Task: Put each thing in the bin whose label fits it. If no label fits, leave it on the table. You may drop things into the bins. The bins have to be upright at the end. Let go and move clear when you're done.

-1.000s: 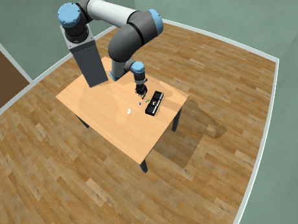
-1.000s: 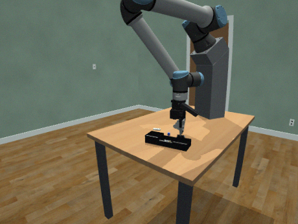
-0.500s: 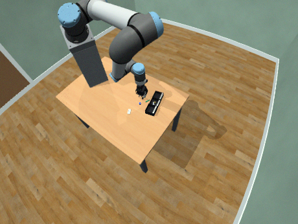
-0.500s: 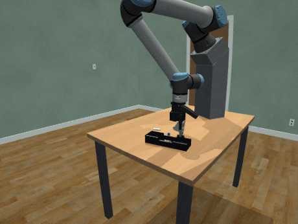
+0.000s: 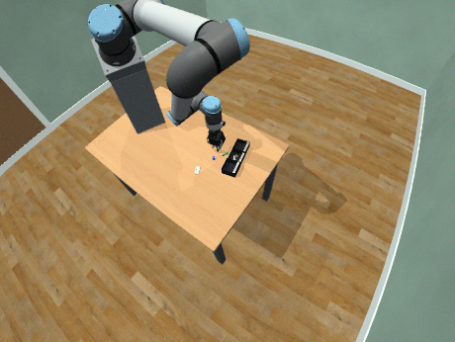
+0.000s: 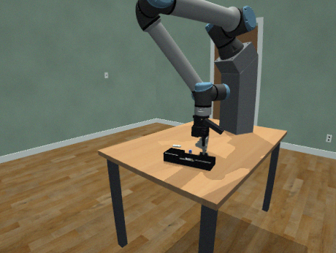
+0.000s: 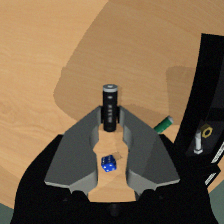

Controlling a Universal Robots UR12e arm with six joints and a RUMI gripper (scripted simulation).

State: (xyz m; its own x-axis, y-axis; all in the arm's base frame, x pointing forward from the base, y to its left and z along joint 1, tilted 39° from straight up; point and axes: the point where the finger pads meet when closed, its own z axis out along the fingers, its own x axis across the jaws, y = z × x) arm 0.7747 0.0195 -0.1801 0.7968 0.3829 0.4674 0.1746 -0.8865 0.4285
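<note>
Left, a white domino (image 5: 197,170) (image 6: 177,145) awaits a decision; centre, a blue die (image 5: 214,158) (image 6: 190,150) (image 7: 108,163) too. The gripper (image 5: 218,148) (image 6: 204,151) (image 7: 109,107) pinches a black battery (image 7: 110,107). Right, a green battery (image 5: 226,154) (image 7: 163,124) remains outside the bins (image 5: 227,173) (image 6: 188,163) (image 7: 196,112), where a bolt (image 7: 198,142) and nut (image 7: 206,131) lie.

Wrist (image 5: 213,113) (image 6: 203,96) sits slightly lower than 1.0 s ago, fingers (image 5: 216,145) (image 6: 204,147) down with it. Most of that drop came in the first half second. Any change in finger gap: too small to tell.
</note>
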